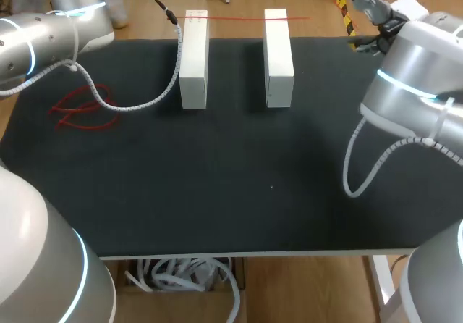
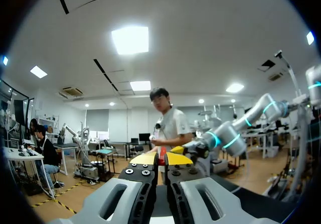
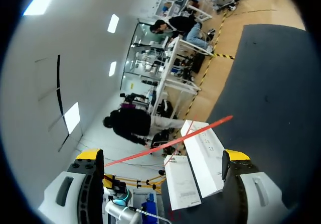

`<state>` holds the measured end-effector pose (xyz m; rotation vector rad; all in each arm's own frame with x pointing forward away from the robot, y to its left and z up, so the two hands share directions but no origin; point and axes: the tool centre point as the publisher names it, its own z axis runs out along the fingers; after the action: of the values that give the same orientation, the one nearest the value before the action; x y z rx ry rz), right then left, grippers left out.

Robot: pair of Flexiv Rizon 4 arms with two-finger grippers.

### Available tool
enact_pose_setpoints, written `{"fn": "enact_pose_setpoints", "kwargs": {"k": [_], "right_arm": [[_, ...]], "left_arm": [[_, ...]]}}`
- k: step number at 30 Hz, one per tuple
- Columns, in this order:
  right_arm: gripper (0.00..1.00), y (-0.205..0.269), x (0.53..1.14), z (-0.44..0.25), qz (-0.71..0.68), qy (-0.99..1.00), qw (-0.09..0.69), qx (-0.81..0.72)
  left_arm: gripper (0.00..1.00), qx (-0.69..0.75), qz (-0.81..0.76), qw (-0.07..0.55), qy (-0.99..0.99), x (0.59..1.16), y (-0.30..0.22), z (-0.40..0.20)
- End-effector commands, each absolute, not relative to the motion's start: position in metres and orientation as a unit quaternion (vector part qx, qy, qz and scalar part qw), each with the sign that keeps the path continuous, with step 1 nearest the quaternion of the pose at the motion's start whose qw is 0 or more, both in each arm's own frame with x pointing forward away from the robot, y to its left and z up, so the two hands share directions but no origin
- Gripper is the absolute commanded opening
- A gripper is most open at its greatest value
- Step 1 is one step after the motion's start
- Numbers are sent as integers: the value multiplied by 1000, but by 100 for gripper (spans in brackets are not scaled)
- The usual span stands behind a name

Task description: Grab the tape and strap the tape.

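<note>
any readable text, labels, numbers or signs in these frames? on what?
None can be read in any view.
white blocks: faint small marks on the top faces in the right wrist view, too small to read.
red tape: no print visible.

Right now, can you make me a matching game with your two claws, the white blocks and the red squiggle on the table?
Things:
1. left claw
2. right claw
3. white blocks
4. red squiggle

States:
A. lying loose on the dark mat, near the left arm
B. wide open
C. shut on a bit of red tape
D. standing side by side, red tape stretched over their far ends

Pairs: 1-C, 2-B, 3-D, 4-A.
</note>
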<state>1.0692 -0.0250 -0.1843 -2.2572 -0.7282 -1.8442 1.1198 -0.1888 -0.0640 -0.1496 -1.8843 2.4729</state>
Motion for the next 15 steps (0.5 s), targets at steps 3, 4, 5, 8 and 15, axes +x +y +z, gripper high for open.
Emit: {"fn": "enact_pose_setpoints", "kwargs": {"k": [3,4,5,8,15], "right_arm": [[100,-17,1075,-183,-632,-208,27,-746],[100,-17,1077,-181,-636,-205,27,-743],[100,-16,1078,-178,-641,-204,28,-740],[100,-18,1085,-173,-649,-203,26,-733],[100,-21,1095,-169,-659,-197,18,-726]], "left_arm": [[0,-47,794,13,-606,1118,-189,-63],[0,-47,794,13,-606,1118,-189,-63],[0,-47,794,13,-606,1118,-189,-63],[0,-47,794,13,-606,1118,-189,-63],[0,-47,794,13,-606,1118,-189,-63]]}}
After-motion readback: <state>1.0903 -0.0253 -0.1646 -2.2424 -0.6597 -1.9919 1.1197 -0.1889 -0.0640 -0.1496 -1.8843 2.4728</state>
